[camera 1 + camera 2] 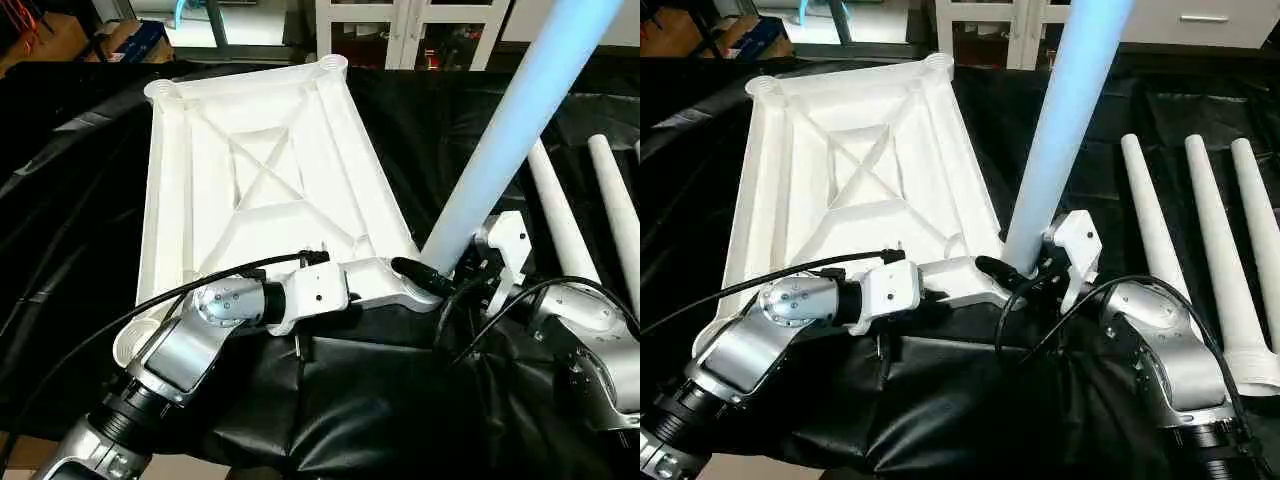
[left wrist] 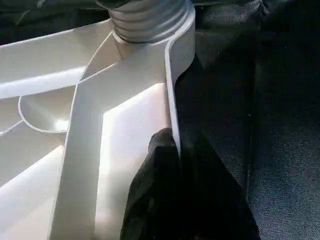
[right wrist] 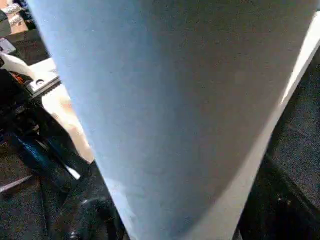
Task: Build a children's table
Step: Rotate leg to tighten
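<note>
beside the right gripper [image 1: 1040, 268], upright leg [image 1: 1060, 130]

1. Left forearm [image 1: 185, 345]: brushed silver housing, cylindrical, ending toward the elbow in a black ribbed collar with a silver ring.
2. Left wrist joint [image 1: 228, 300]: rounded silver cap carrying several small dark screw heads.
3. Left wrist block [image 1: 315, 290]: white, box-shaped, with one dark screw hole on its face.
4. Left cable [image 1: 150, 302]: thin, black, arcing along the forearm to a black plug on the wrist block.
5. Right forearm [image 1: 1175, 350]: silver, with a rounded joint cap and a black ribbed collar.
6. Right wrist bracket [image 1: 1078, 240]: white, angular plate.
7. Right cables [image 1: 1060, 310]: black loops crossing the silver housing.
8. Finger [image 2: 160, 200]: matte black.
</note>
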